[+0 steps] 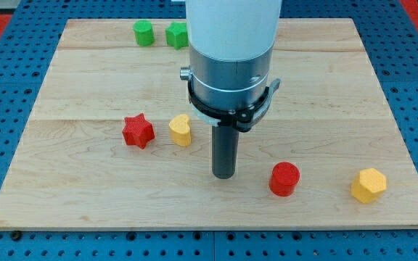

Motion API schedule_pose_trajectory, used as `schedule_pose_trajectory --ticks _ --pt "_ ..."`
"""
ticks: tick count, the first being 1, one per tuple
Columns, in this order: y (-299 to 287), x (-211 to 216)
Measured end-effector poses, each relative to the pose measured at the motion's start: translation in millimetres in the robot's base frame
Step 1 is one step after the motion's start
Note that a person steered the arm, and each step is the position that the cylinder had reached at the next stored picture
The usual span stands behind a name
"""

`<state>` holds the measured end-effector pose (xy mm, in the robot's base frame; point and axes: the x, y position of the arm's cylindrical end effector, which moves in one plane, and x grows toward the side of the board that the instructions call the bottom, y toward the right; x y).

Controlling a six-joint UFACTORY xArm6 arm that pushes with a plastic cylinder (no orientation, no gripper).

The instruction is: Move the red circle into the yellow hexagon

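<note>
The red circle (pixel 284 178) lies on the wooden board (pixel 85 87) toward the view's bottom right. The yellow hexagon (pixel 369 185) lies further to the view's right, near the board's bottom right corner, apart from the circle. My tip (pixel 224 175) rests on the board just left of the red circle, with a small gap between them. The arm's white and silver body rises above it to the view's top.
A red star (pixel 138 131) and a yellow heart-like block (pixel 181 130) lie side by side left of my tip. Two green blocks (pixel 144 32) (pixel 176 35) sit at the board's top edge, the right one partly behind the arm.
</note>
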<state>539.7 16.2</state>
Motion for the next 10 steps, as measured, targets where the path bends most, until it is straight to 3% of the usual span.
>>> schedule_pose_trajectory --ticks 2,4,9,10 --pt "41 -8" --pt "54 24" --pt "143 39" --pt "137 39"
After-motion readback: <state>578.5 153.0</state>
